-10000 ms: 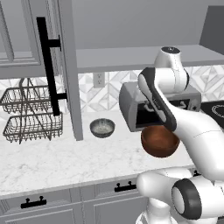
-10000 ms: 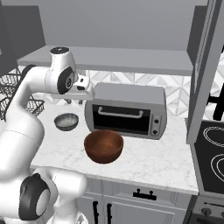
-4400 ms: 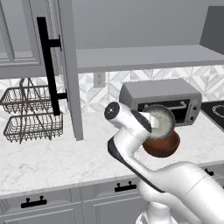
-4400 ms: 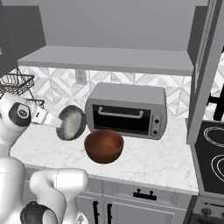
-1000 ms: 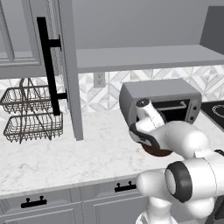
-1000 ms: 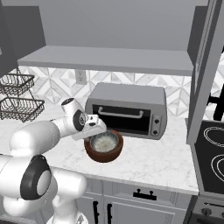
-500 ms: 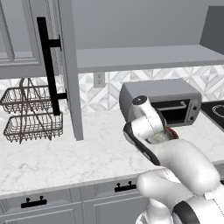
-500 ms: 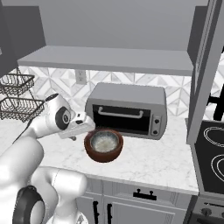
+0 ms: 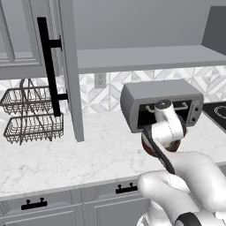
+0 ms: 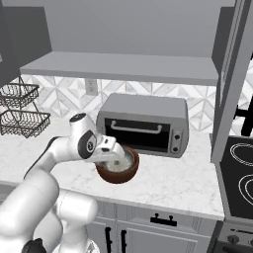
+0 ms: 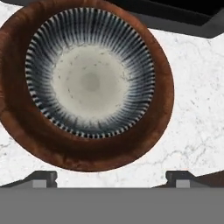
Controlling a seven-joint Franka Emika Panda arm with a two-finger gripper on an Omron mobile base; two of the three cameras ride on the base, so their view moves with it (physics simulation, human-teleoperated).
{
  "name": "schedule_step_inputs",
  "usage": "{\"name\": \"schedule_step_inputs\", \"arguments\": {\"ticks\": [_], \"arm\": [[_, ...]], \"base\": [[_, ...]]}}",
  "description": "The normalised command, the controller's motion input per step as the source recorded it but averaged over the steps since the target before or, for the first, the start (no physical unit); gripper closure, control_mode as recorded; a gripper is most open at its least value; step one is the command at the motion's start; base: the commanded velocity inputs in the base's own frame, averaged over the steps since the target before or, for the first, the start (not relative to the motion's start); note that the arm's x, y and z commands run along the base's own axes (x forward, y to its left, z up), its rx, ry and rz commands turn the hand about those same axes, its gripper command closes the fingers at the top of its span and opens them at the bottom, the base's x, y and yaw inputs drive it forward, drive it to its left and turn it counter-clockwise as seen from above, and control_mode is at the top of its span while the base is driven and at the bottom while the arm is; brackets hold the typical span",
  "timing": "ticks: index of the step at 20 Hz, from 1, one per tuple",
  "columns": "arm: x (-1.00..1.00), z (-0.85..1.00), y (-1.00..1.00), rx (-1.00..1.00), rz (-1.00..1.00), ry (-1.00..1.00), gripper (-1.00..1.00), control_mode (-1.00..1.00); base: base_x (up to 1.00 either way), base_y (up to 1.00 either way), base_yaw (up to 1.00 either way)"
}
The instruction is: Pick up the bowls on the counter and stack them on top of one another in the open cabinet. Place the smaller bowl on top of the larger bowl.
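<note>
The smaller bowl (image 11: 89,81), grey striped with a pale speckled inside, sits nested in the larger bowl (image 11: 43,140), a glossy reddish-brown one. Both rest on the white marble counter (image 10: 168,183) just in front of the toaster oven. My gripper (image 11: 111,177) hovers right above them, open, its fingertips (image 11: 43,177) wide apart and holding nothing. From the right base view the gripper (image 10: 114,154) is at the left rim of the larger bowl (image 10: 117,174), with the smaller bowl (image 10: 122,162) inside. The open cabinet's shelf (image 9: 141,57) is bare above.
A grey toaster oven (image 10: 143,123) stands directly behind the bowls. The cabinet door (image 9: 66,66) with its black bar handle (image 9: 48,66) juts out on the left. A two-tier wire basket (image 9: 28,114) sits further left, and a stove (image 10: 242,183) lies at the right.
The jaws have spread wide and let go of the smaller bowl, which now rests inside the larger bowl. The hand has drawn back a little from the bowls.
</note>
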Motion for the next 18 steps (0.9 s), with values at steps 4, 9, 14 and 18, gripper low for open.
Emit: {"name": "schedule_step_inputs", "arguments": {"ticks": [4,9,14,18], "arm": [[-0.12,0.04,-0.9,0.19,-0.15,0.01,-1.0,-1.0],[0.06,0.0,-0.48,0.17,-0.06,0.06,-1.0,-1.0],[0.21,0.0,-0.3,0.14,-0.04,0.07,-1.0,-1.0],[0.2,0.02,0.01,0.12,-0.05,0.0,-1.0,-1.0]], "base": [[0.0,0.0,0.0],[0.0,0.0,0.0],[0.0,0.0,0.0],[0.0,0.0,0.0]]}}
